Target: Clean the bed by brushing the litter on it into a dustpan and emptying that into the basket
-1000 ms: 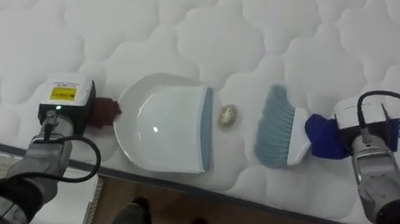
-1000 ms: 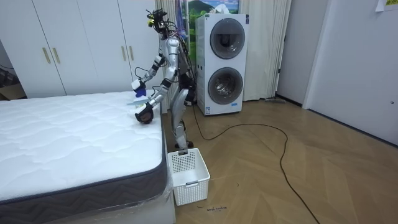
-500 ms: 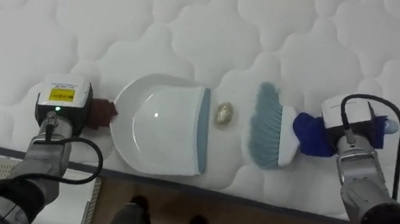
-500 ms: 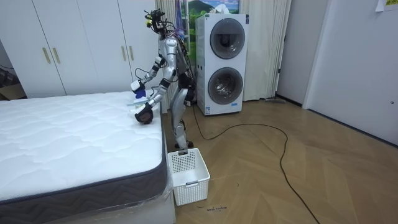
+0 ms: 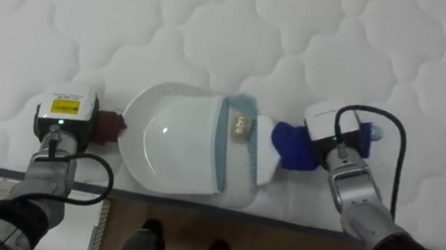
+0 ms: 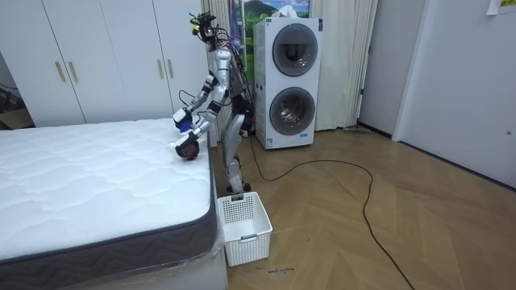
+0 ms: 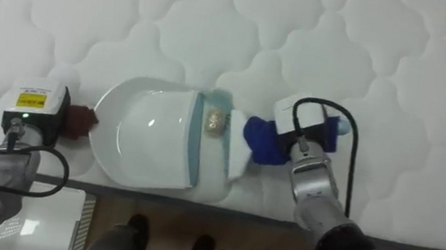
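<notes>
Robot stands at the bed's [image 6: 89, 185] side edge, near the corner closest to the stacked washing machines [image 6: 289, 80]. Its trunk leans a little over the mattress [image 5: 216, 26] and both arms reach down to it. A white basket [image 6: 242, 227] sits on the floor beside the bed, and white wardrobes [image 6: 97, 56] are behind. Left hand [image 5: 101, 126]: clenched, dark fingers wrapped round the short handle of the dustpan [image 5: 174, 141]. The dustpan is white with a grey-blue lip. It lies flat on the quilted surface close to the near edge, its mouth facing the robot's right. Right hand [image 5: 332, 140]: grasping the brush [image 5: 260, 151] by its blue handle. The handle's tip pokes out past the far side of the hand, and the fingers themselves are mostly covered by the wrist unit. The brush head is up against the dustpan's lip, with bristles overlapping it. Debris: one small, crumpled, gold-beige ball [image 5: 242, 125] sits right at the lip, touching the bristles. Cannot tell whether it is fully inside the pan.
</notes>
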Tool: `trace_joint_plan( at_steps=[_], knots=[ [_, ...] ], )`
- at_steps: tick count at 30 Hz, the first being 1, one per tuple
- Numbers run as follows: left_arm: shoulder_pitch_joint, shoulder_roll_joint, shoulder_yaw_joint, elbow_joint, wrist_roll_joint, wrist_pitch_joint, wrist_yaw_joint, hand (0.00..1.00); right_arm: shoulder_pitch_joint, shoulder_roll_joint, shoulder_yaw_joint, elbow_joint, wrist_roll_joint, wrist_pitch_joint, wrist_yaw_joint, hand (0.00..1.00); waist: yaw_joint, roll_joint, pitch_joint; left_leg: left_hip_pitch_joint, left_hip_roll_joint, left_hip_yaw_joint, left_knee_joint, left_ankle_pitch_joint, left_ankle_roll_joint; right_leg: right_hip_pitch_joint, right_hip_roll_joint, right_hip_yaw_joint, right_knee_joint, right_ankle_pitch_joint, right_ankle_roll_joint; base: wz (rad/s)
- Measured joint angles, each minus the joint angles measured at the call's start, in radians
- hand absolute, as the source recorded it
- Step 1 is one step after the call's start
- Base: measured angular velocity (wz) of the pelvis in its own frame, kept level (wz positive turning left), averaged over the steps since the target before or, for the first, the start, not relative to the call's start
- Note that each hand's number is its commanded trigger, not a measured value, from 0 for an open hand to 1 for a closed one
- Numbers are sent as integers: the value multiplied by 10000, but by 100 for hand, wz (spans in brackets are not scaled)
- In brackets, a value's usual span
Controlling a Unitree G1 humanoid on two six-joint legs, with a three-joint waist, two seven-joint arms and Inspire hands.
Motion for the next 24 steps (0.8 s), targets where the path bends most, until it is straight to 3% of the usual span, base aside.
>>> trace_joint_plan(
  at_steps=[2, 6, 16, 20, 24],
  knots=[
    [3, 5, 2, -1, 8, 0, -3, 100, 10, 227, 21, -35, 187, -174, 101, 100, 44, 28, -13, -18, -12, -5, 4, 3, 5, -20, -19, -5, 19, 0, 0, 0],
    [8, 8, 23, -17, 21, -9, -108, 100, 7, 220, 24, -168, 670, -342, 185, 100, 75, 111, -90, -123, -42, -7, 15, 15, 25, -152, -70, -7, 167, -4, 5, 0],
    [51, 3, 47, -26, 129, -6, 14, 100, 28, 226, 126, -692, 1145, -409, 579, 100, 141, 145, -100, -139, -90, -1, -3, 37, 58, -161, -139, -53, 176, -9, 4, 0],
    [71, -108, -2, -28, 361, -72, 101, 100, 17, 302, 511, -803, 1194, -1023, 806, 100, 383, 207, -95, -153, -143, -45, -28, 39, 64, -166, -172, -82, 179, -34, 48, 4],
    [119, -223, -39, 87, 357, -121, 110, 100, 33, 664, 771, -789, 1241, -1515, 990, 100, 496, 298, -96, -163, -217, -48, -16, 63, 106, -170, -301, -189, 215, -64, 95, 9]
  ],
)
